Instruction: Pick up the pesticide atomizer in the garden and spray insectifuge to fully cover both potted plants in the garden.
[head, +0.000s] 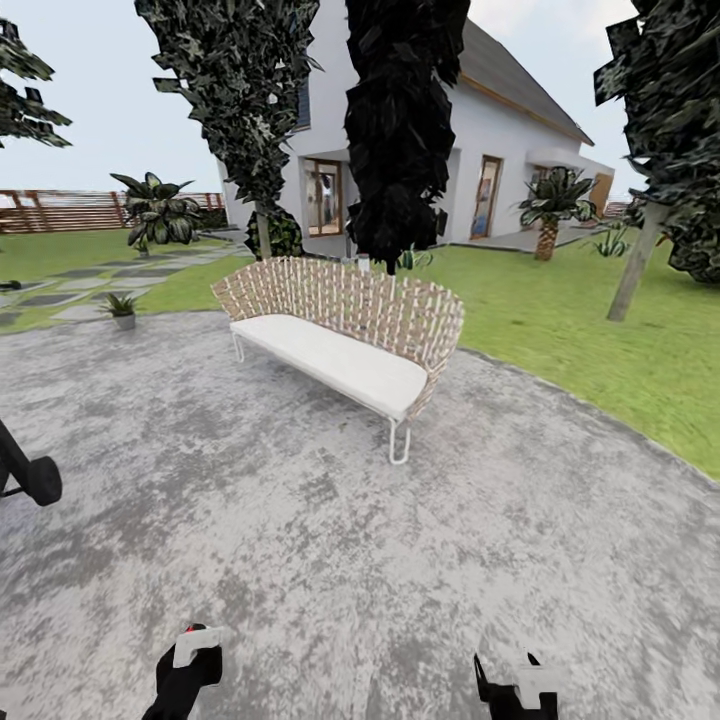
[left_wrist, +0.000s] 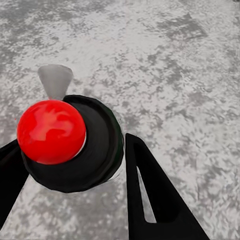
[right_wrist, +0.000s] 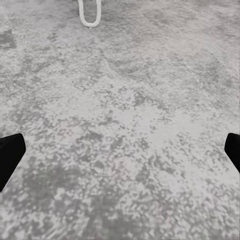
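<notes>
Patio (head: 250, 520) mottled grey with paler and darker blotches; lawn (head: 620, 340) green, stepping stones (head: 60, 295) grey, fence (head: 60, 210) brown and slatted. Sofa (head: 345, 335): woven tan-and-cream back, white cushion, white legs; house (head: 480, 140) white with a grey roof; potted plant (head: 122, 308) green in a small grey pot. Pesticide atomizer (left_wrist: 75, 145) black-green with a glossy red tip, set between black fingers (left_wrist: 155, 195); right wrist view gives black fingers (right_wrist: 10, 155) over the same speckled grey.

A wicker bench (head: 345, 335) stands on the grey patio (head: 300, 520) ahead of both grippers; a potted plant (head: 122, 308) sits far left.
</notes>
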